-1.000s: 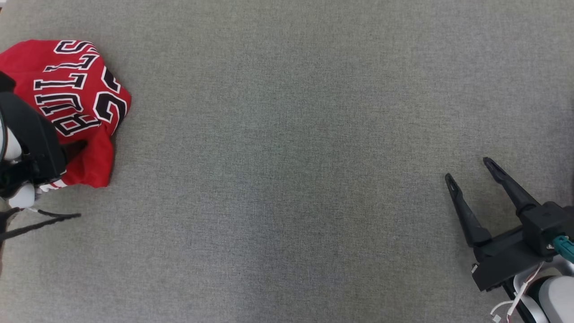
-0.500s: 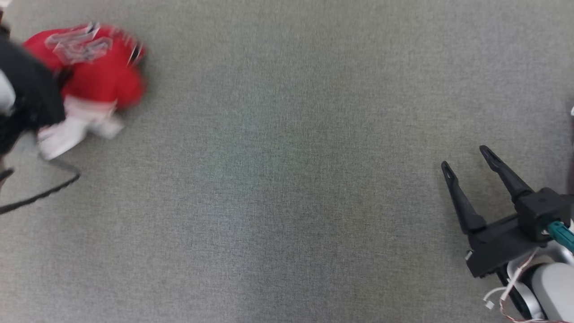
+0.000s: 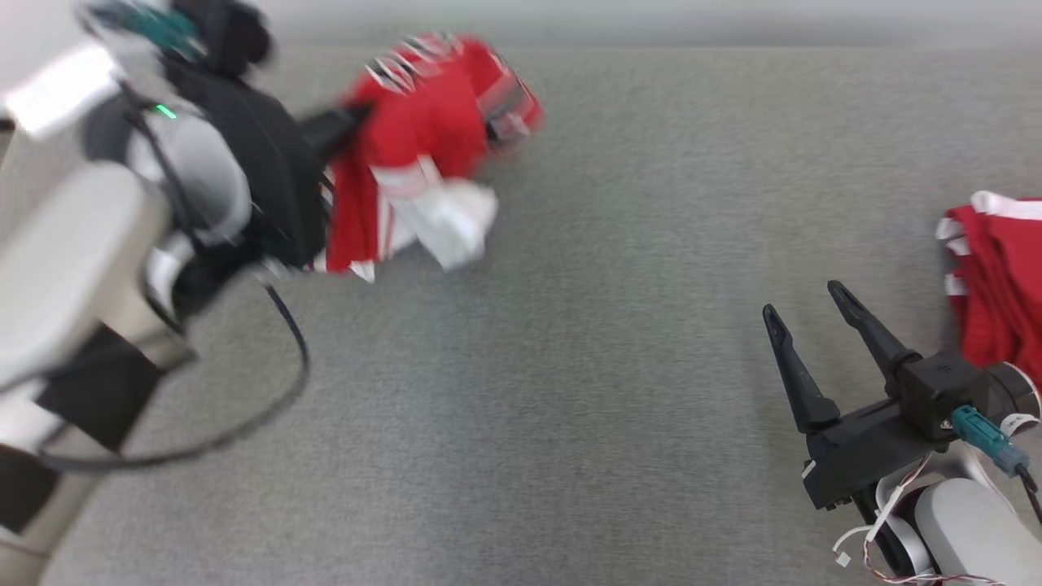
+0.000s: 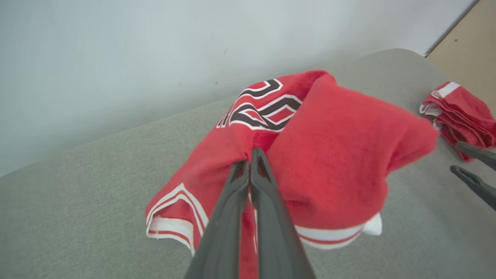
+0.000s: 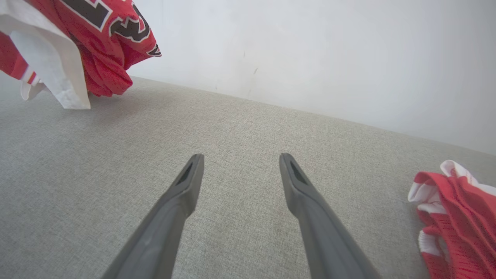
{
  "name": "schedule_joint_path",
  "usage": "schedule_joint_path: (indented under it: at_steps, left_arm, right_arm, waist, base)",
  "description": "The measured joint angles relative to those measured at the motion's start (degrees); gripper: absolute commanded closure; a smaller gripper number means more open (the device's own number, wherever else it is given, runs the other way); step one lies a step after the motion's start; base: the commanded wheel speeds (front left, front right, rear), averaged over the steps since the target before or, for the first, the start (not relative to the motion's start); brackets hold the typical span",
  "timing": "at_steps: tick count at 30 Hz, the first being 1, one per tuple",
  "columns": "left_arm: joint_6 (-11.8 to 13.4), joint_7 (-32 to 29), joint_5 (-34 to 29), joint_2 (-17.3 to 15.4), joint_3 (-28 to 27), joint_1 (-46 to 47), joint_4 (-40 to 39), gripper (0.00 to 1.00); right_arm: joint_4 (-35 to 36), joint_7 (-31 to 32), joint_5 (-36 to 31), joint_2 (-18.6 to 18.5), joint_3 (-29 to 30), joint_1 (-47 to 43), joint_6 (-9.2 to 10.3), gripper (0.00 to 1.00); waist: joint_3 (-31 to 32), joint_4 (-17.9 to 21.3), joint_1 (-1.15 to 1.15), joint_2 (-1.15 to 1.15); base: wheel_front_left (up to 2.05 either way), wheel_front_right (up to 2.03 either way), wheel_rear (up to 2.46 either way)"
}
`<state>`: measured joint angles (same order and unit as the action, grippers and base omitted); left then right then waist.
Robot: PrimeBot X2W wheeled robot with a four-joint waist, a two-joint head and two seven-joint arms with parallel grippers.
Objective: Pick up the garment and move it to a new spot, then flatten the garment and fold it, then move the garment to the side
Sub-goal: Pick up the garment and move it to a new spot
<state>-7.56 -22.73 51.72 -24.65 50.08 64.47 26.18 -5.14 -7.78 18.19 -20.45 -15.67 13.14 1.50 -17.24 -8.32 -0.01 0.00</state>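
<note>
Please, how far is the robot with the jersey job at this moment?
Done: the pick-up. The left claw is shut on the jersey, which hangs bunched above the grey surface. In hand: the move to a new spot; it is not set down yet. Left: flatten, fold, move aside. The right claw is open and holds nothing. Another red garment lies at the right edge.

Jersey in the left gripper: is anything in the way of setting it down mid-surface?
Nothing visible. The grey surface beside the jersey is bare; the other red garment lies far right, beyond the right gripper.
</note>
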Motion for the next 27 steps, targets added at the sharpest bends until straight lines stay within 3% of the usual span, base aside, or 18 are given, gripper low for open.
schedule_joint_path:
  at_steps: [7,14,27]
  left_arm:
    - [0.0,3.0,2.5,2.2,8.3,-6.2,-5.9,1.00]
    - [0.0,8.4,3.4,8.2,13.1,-11.9,-7.8,1.00]
    - [0.0,14.3,4.2,14.1,17.8,-22.5,1.8,1.00]
  right_arm:
    - [-2.1,-1.8,1.5,0.6,0.1,-1.2,-0.09,0.00]
    - [-3.4,-2.9,2.0,0.8,0.8,-3.2,-0.09,0.00]
    - [-4.4,-3.9,2.0,1.7,-0.1,-3.4,-0.99,0.00]
  waist:
    - [3.0,3.0,0.00,0.00]
    - [5.8,4.3,0.00,0.00]
    - [7.9,4.7,0.00,0.00]
  base:
    - [0.00,0.00,0.00]
    - [0.00,0.00,0.00]
    - [0.00,0.00,0.00]
